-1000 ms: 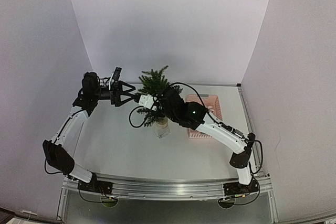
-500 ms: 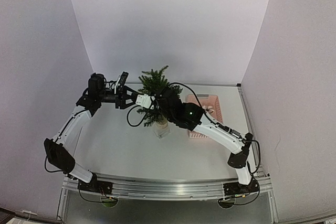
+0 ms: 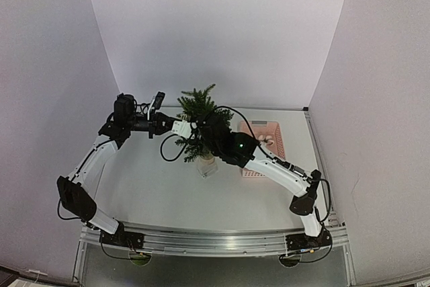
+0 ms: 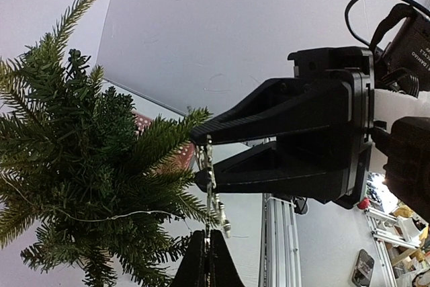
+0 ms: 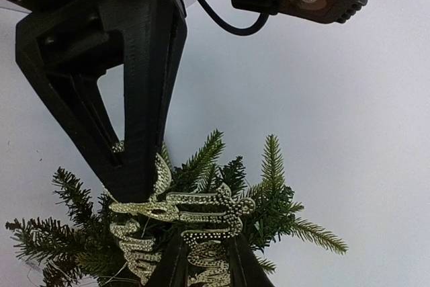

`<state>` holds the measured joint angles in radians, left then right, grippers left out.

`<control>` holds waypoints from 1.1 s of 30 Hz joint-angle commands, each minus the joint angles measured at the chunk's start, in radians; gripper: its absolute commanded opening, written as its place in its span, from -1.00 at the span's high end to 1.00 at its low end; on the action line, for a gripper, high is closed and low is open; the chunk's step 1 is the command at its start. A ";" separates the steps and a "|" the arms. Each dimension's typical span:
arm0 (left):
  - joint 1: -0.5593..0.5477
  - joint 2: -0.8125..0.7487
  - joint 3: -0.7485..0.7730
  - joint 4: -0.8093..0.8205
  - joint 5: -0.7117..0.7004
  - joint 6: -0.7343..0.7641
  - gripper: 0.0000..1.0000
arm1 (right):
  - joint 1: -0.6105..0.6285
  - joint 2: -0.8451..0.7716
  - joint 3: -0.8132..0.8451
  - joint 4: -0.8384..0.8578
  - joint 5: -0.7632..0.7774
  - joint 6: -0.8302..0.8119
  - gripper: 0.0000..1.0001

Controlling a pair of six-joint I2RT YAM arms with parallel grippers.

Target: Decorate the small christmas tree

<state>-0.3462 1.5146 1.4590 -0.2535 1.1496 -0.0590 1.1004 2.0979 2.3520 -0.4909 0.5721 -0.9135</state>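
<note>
The small christmas tree [image 3: 197, 107] stands mid-table, and its green branches fill the left of the left wrist view [image 4: 74, 146]. A flat gold beaded ornament [image 5: 195, 210] hangs between both grippers beside the tree's crown; it shows edge-on [image 4: 213, 193] in the left wrist view. My left gripper [image 4: 207, 233] is shut on its lower part. My right gripper [image 5: 205, 247] is shut on it from the other side, a finger on each face. In the top view the two grippers, left [image 3: 169, 126] and right [image 3: 185, 128], meet tip to tip left of the tree.
A pink basket [image 3: 269, 140] sits right of the tree, partly behind the right arm. The tree's pale base [image 3: 207, 166] rests on the white table. White walls enclose three sides. A thin light wire [image 4: 101, 218] runs through the branches.
My left gripper moved right to the right gripper and went from wide open to shut on the ornament. The right arm shifted slightly left.
</note>
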 commanded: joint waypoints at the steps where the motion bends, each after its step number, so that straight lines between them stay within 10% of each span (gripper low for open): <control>1: 0.001 0.008 0.010 0.026 -0.004 -0.014 1.00 | 0.006 -0.010 -0.004 0.061 0.018 0.006 0.35; 9: 0.018 -0.020 -0.038 0.154 -0.021 -0.086 1.00 | 0.006 -0.084 -0.071 0.072 -0.006 0.108 -0.40; 25: 0.018 -0.036 -0.091 0.240 0.005 -0.084 1.00 | -0.028 -0.175 -0.046 0.058 -0.152 0.476 -0.56; 33: 0.017 -0.042 -0.149 0.418 0.052 -0.176 1.00 | -0.310 -0.358 -0.246 -0.039 -0.747 0.987 -0.56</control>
<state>-0.3309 1.5124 1.3380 0.0051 1.1557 -0.1616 0.8813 1.8767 2.1978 -0.4935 0.1015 -0.1757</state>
